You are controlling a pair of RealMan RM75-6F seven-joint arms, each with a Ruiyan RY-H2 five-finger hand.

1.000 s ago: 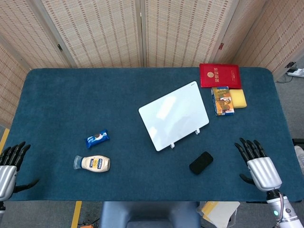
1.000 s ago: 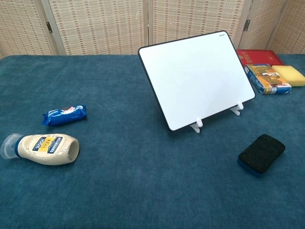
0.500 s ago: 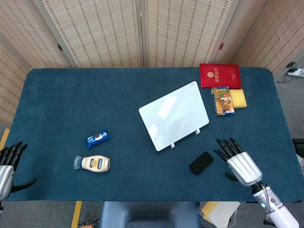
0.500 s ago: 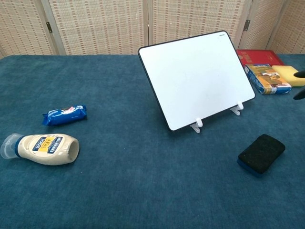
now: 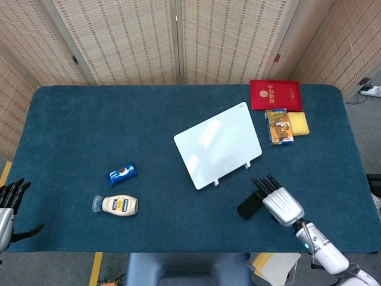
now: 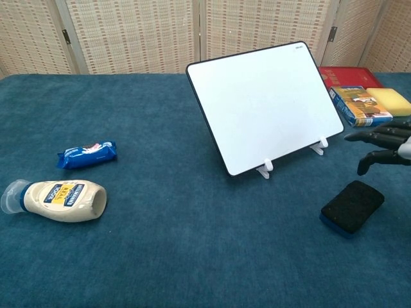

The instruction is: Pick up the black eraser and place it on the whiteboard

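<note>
My right robot hand (image 5: 278, 201) hovers above the black eraser (image 6: 352, 207), fingers (image 6: 379, 137) spread apart and holding nothing. The eraser lies flat on the blue table (image 5: 77, 131), near the lower right corner of the whiteboard (image 5: 218, 145), which stands tilted on its small feet. My left robot hand (image 5: 8, 205) waits open at the table's left edge.

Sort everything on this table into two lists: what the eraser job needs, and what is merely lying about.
Needed: black eraser, whiteboard, right hand.

Lying about: mayonnaise bottle, blue snack packet, red booklet, small box, yellow sponge.
</note>
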